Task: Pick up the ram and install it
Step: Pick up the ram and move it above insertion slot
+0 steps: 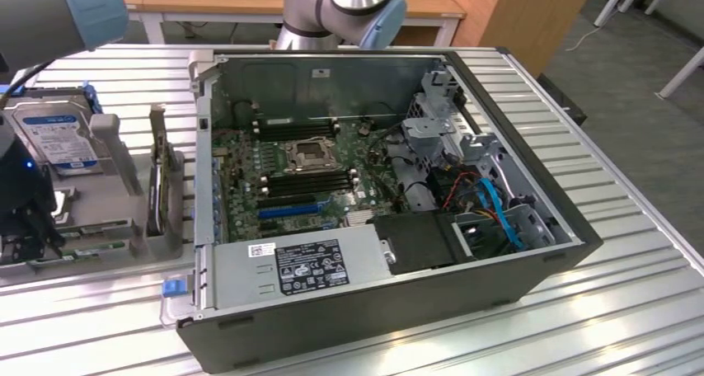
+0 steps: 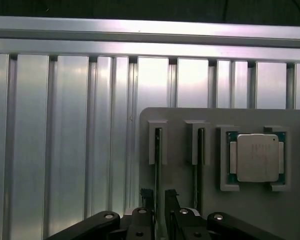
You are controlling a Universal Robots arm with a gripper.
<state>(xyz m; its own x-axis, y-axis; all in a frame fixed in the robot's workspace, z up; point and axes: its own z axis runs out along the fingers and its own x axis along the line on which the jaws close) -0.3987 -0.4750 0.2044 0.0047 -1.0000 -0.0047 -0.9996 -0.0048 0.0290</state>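
The claw [image 2: 158, 194] hangs over the grey holder [image 2: 250, 215] at the exterior view's left, beside the open case [image 1: 385, 310]. Its two dark fingers [image 2: 147, 196] stand a little apart, with a narrow gap between them, and they grip nothing. The ram [image 2: 158, 150] runs straight through that gap. It stands on edge in one of the holder's slots, so from the wrist it is just a thin dark line between pale blocky cheeks, with a finger on either side of it. I can't tell whether either finger touches it. A second stick [image 2: 200, 150] stands the same way in the next slot, just beside the first. Beyond that a square processor [image 2: 257, 156], with a dull silver lid on a green board, lies flat in its own pocket. In the exterior view the same holder carries a hard drive [image 1: 55, 137] with a blue-white label, propped upright towards the far end, and a dark card [image 1: 165, 186] on edge nearer the case. The case is a black metal box lying on its side with the lid off. Inside it is a green motherboard [image 1: 297, 170] with a silver socket [image 1: 312, 153], rows of long black slots [image 1: 297, 129] on both sides of the socket, a grey power unit [image 1: 297, 269] with a label at the near edge, and blue cables [image 1: 495, 207] at the exterior view's right. Everything sits on a table [image 1: 616, 310] of ribbed, shiny aluminium.
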